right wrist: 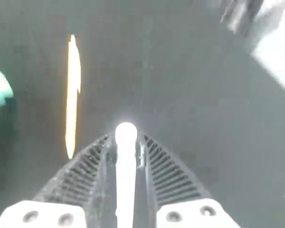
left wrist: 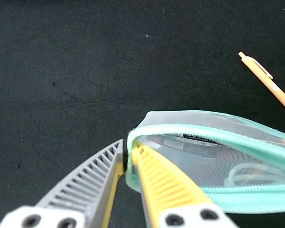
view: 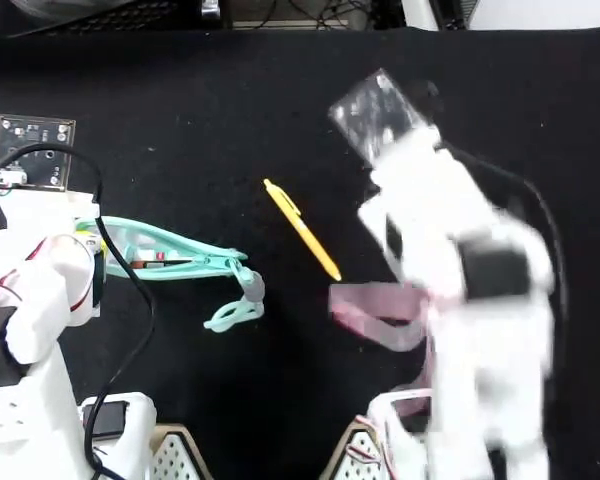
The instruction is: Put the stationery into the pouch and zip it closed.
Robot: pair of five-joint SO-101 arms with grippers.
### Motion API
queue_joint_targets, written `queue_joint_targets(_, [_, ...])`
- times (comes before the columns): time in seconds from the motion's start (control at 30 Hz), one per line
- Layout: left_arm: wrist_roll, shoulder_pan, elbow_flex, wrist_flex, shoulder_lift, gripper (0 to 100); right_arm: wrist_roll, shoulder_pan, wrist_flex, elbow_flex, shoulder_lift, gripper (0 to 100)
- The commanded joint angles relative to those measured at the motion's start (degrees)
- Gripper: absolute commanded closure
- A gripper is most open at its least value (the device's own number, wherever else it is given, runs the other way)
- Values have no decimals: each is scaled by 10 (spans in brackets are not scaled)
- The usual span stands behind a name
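We count one pouch (view: 145, 243), clear with a teal zip edge. It lies on the black table (view: 180, 100) toward 9 o'clock in the high view, with its long side running from 9 to 3 o'clock. Its mouth gapes open, the two teal edges apart. Inside we make out one slim dark thing with a red bit, too small to name. One teal strap loop (view: 235, 312) trails from the pouch's 3 o'clock end toward 5 o'clock.

The left gripper (left wrist: 129, 156) is clenched on the pouch's 9 o'clock end. The teal rim is pinched between the grey finger (left wrist: 97, 173) and the yellow finger (left wrist: 164, 183).

We count one yellow pen (view: 300, 228) lying loose on the table at about 3 o'clock from the pouch. It is apart from the pouch and slants from 11 to 5 o'clock.

Beyond the pen, also at 3 o'clock, stands the right arm (view: 480, 290), blurred. Its own wrist view shows the right gripper (right wrist: 126, 142) grasping one slim white stick (right wrist: 126, 180) between its two grey fingers.

One blurred pink shape (view: 380, 312) shows beside that arm at its 9 o'clock side, and we cannot tell what it is.

One small circuit board (view: 35, 150) sits at 10 o'clock from the pouch, with a black cable (view: 130, 290) running from it past the left arm.
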Motion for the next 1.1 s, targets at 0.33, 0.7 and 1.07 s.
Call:
queue_joint_targets(0.33, [-3, -4, 18, 6, 10, 970, -215, -345, -266, 7, -294, 987])
queue_joint_targets(0.7, [-4, -4, 18, 6, 10, 970, -217, -471, -435, 171, -282, 986])
queue_joint_targets(1.07, [-4, -5, 18, 6, 10, 970, -215, -477, -592, 361, -280, 986])
